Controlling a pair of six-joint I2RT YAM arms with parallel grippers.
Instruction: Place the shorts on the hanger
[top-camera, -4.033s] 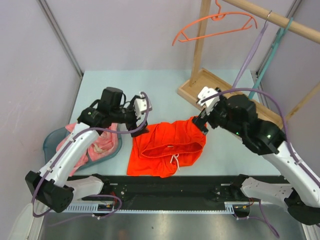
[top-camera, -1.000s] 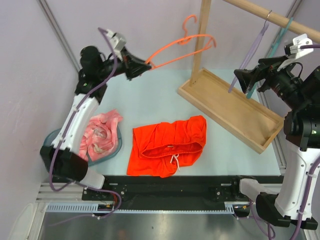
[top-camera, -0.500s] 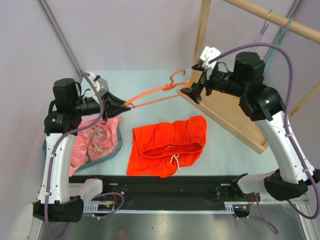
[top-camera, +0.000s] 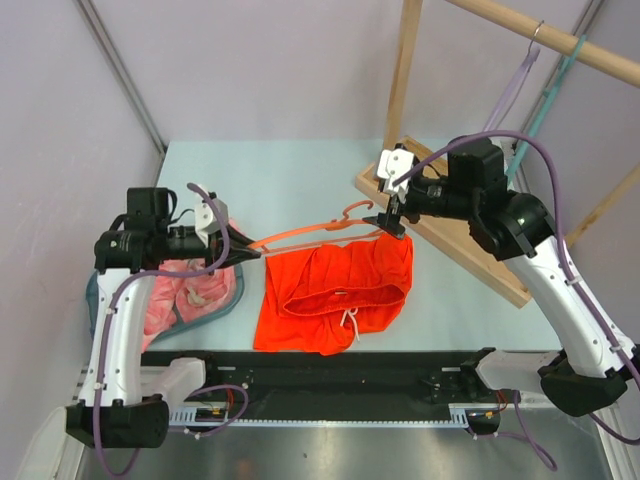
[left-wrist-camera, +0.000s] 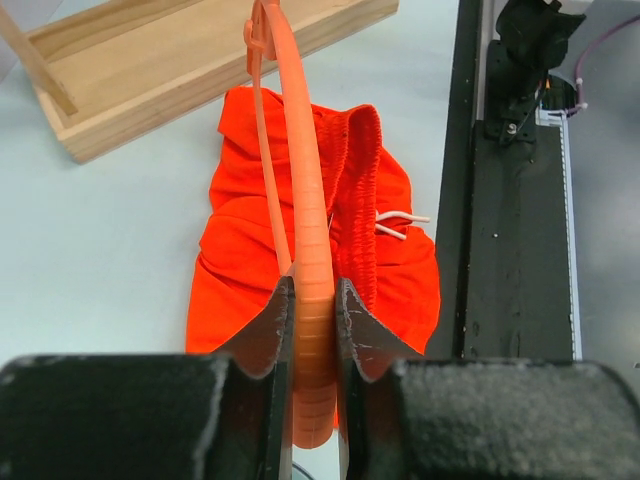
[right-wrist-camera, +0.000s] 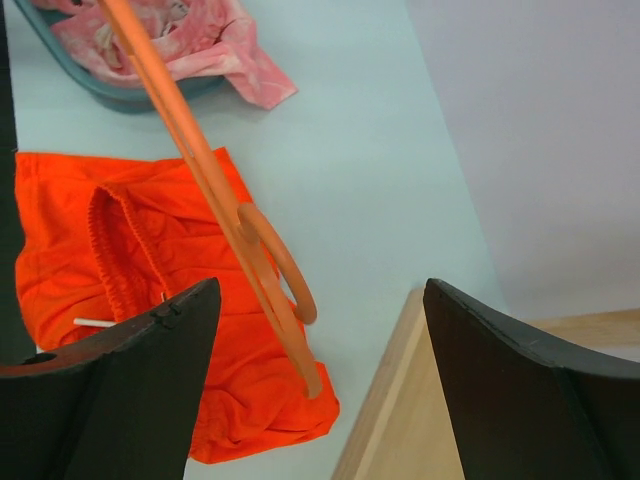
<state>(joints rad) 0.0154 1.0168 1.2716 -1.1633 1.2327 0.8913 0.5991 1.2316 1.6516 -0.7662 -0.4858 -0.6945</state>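
The orange-red shorts lie flat on the table, waistband and white drawstring toward the near edge. The thin orange hanger is held level well above their far edge, hook pointing away. My left gripper is shut on the hanger's left end; in the left wrist view its fingers clamp the hanger's arm above the shorts. My right gripper is open at the right end. In the right wrist view that gripper straddles the hanger without touching it, above the shorts.
A wooden rack base with an upright post stands at the back right. Its rail carries a lilac hanger and a teal hanger. A teal basin holds a pink garment at left.
The left gripper has brought the hanger down from near the rack to well above the shorts. The right arm swung down and left to the hanger's right end.
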